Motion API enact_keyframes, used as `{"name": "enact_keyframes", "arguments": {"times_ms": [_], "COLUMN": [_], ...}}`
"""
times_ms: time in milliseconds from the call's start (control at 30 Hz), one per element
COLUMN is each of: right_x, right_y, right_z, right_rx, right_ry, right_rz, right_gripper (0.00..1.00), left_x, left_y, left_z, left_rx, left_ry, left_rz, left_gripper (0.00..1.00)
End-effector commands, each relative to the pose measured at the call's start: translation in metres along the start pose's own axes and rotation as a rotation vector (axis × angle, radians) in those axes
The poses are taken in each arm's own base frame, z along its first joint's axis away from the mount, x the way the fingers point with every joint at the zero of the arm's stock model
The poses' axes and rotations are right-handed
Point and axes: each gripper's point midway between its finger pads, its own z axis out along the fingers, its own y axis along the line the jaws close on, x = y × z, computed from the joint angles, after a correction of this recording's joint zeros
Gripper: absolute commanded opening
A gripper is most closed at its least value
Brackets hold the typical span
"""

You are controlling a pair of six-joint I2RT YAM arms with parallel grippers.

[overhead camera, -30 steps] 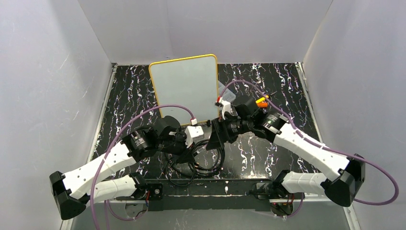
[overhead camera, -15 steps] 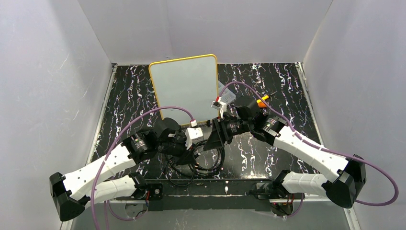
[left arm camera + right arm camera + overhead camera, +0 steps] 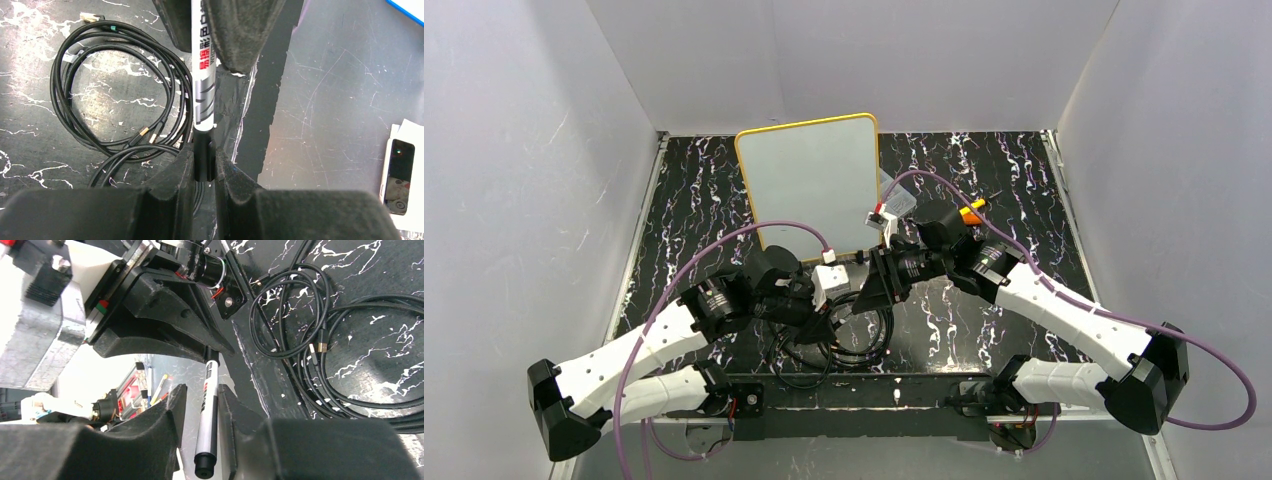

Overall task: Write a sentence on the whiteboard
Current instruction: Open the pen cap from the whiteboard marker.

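Note:
The whiteboard (image 3: 809, 185), white with a yellow-orange frame, lies at the back centre, and no sentence shows on its face. In front of it my two grippers meet over the table. My left gripper (image 3: 204, 160) is shut on the black capped end of a white marker (image 3: 205, 90). The marker's barrel (image 3: 207, 425) runs between the fingers of my right gripper (image 3: 202, 395). It lies against the right finger (image 3: 227, 405), and a narrow gap remains at the left finger (image 3: 175, 405). In the top view a short bit of the marker shows between the left gripper (image 3: 842, 298) and the right gripper (image 3: 871, 288).
Coiled black cables (image 3: 839, 340) lie on the black marbled table just under the grippers, near its front edge. A clear plastic box (image 3: 894, 198) and an orange object (image 3: 970, 212) sit right of the board. A small dark device (image 3: 400, 170) lies on a grey sheet.
My right gripper has slid left towards the left gripper and its jaws have narrowed around the marker's barrel. The left gripper has kept its hold and place.

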Motion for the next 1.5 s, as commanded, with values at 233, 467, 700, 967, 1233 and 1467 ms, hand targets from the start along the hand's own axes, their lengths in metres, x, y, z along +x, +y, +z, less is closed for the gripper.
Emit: {"name": "enact_keyframes", "arguments": {"times_ms": [233, 467, 700, 967, 1233, 1467], "right_x": [-0.005, -0.016, -0.03, -0.02, -0.023, -0.023], "right_y": [0.003, 0.013, 0.026, 0.034, 0.042, 0.022], "right_z": [-0.004, -0.023, -0.068, -0.089, -0.103, -0.103], "right_rx": [0.013, 0.052, 0.037, 0.091, 0.143, 0.233], "right_ry": [-0.012, -0.033, -0.055, 0.021, 0.022, 0.032], "right_rz": [-0.075, -0.175, -0.234, -0.283, -0.328, -0.298], "right_gripper": [0.02, 0.01, 0.01, 0.01, 0.01, 0.01], "left_x": [0.002, 0.009, 0.018, 0.019, 0.02, 0.02], "left_y": [-0.001, 0.002, 0.011, 0.018, 0.018, 0.031], "left_z": [0.0, 0.0, -0.005, -0.009, -0.009, -0.014], "left_rx": [0.0, -0.01, -0.067, -0.117, -0.117, -0.202], "left_ry": [-0.018, -0.007, 0.004, 0.005, 0.01, 0.0], "left_rz": [0.004, 0.024, 0.046, 0.056, 0.06, 0.032], "left_gripper": [0.0, 0.0, 0.0, 0.0, 0.0, 0.0]}}
